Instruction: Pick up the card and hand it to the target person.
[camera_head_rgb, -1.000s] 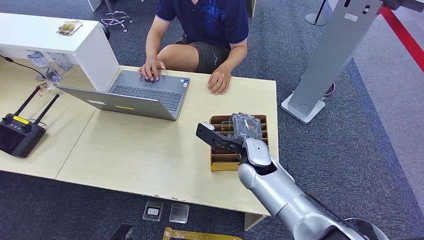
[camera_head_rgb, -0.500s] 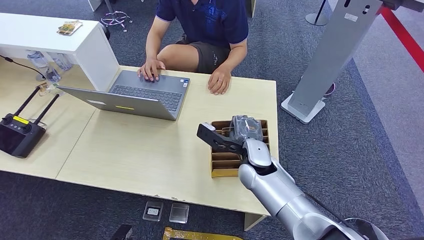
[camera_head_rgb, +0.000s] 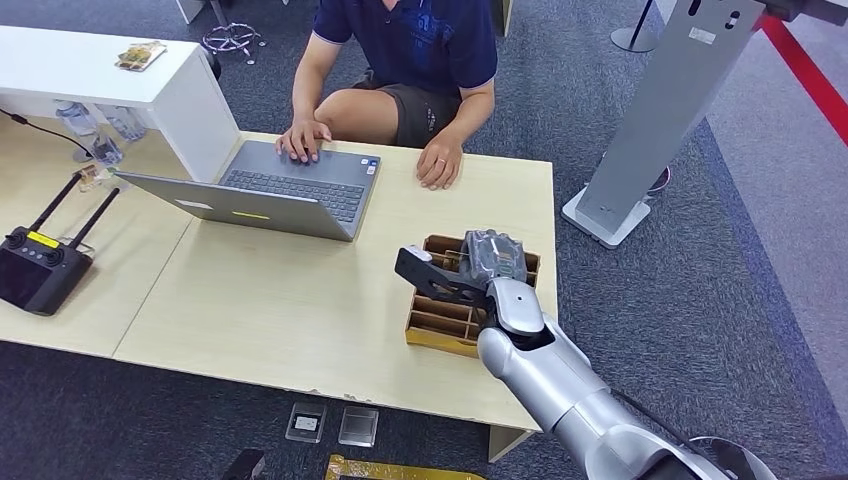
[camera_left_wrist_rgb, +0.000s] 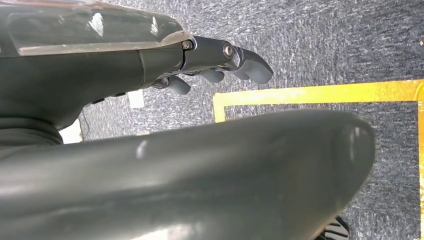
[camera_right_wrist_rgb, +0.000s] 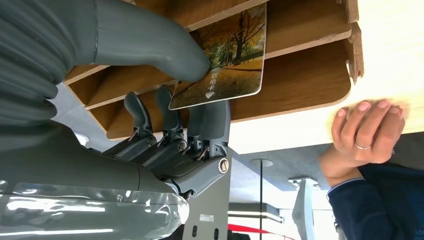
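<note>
Wooden slotted box (camera_head_rgb: 440, 322) on the desk (camera_head_rgb: 300, 300); a card (camera_right_wrist_rgb: 227, 60) is pinched by the right hand (camera_right_wrist_rgb: 175, 100), while the left hand (camera_left_wrist_rgb: 220, 60) is curled, holding nothing

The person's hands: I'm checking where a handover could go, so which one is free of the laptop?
The ringed hand, flat on the bare table beside the laptop; the other hand rests on its keyboard.
</note>
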